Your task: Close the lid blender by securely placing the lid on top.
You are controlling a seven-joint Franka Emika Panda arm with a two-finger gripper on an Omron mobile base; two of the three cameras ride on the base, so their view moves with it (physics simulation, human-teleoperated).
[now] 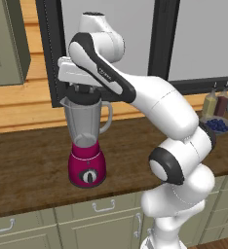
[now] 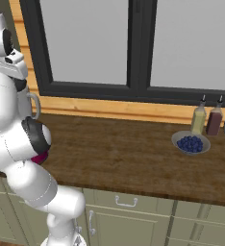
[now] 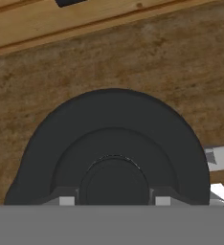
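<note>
We saw the blender [image 1: 87, 146] standing upright on the wooden worktop [image 1: 33, 165], its magenta-red base with the black dial facing the cabinets and its clear grey jar rising above, the handle turned toward the arm's side. The hand [image 1: 81, 90] sat directly over the jar's mouth, pointing straight down, and the black lid [image 1: 82, 96] lay at the jar's rim just under it; from the left base view we could not make out whether the lid was fully seated or held slightly above the rim. In the hand view the lid [image 3: 114, 148] appeared as a broad dark disc with a raised round knob at its centre, and the two fingertips [image 3: 66, 201] stood on either side of that knob, so we judged the hand to be closed partway upon the lid's knob rather than spread wide. Around the disc the brown worktop [image 3: 181, 72] showed, with a strip of pale wood beyond it. In the right base view the arm's white body hid most of the blender, and farther along the worktop [image 2: 124, 149] we saw a bowl of blueberries [image 2: 190, 143] and two small bottles [image 2: 199, 118] just behind it, well apart from the blender, below the dark-framed window [image 2: 138, 48].
</note>
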